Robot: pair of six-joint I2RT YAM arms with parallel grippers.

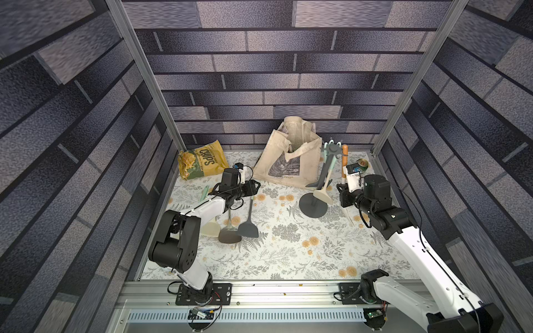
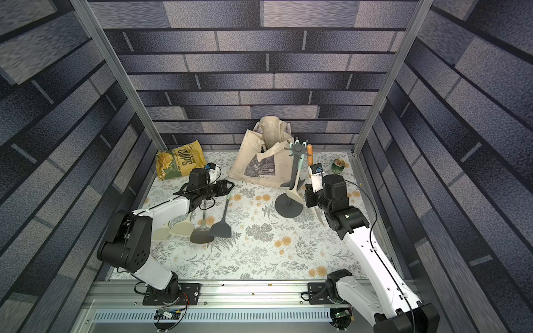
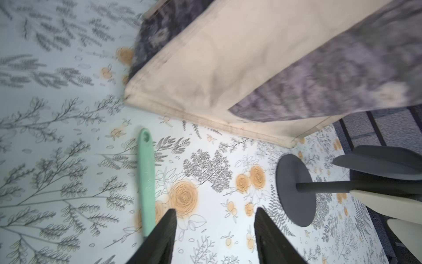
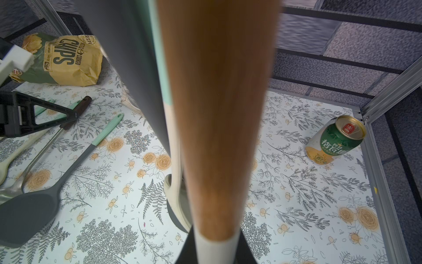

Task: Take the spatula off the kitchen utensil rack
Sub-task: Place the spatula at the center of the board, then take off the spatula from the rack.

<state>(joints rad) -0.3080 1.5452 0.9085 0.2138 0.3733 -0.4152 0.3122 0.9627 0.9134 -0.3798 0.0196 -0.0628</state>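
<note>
Right wrist view: wooden-handled spatula (image 4: 217,114) with a white blade end, pinched in the right gripper (image 4: 214,249). Upright just beside the kitchen utensil rack (image 1: 308,210), dark grey with a disc base and star top. Can't tell if hooked on. Left gripper (image 3: 214,228) spread, empty, next to a mint handle (image 3: 146,180). Further out: crinkly chip bag (image 4: 66,61) reading "KETTLE COOKED CHIPS", green can (image 4: 335,141) with Chinese lettering, canvas tote (image 1: 288,161).

The kitchen utensil rack (image 1: 310,209) stands before the tote bag (image 1: 288,161), loose utensils (image 1: 248,229) lying left, a can (image 2: 338,166) right.

The spatula (image 4: 217,114) has a smooth wooden handle, the kitchen utensil rack (image 1: 309,212) looks matt — the tote bag (image 1: 288,164) cloth.
</note>
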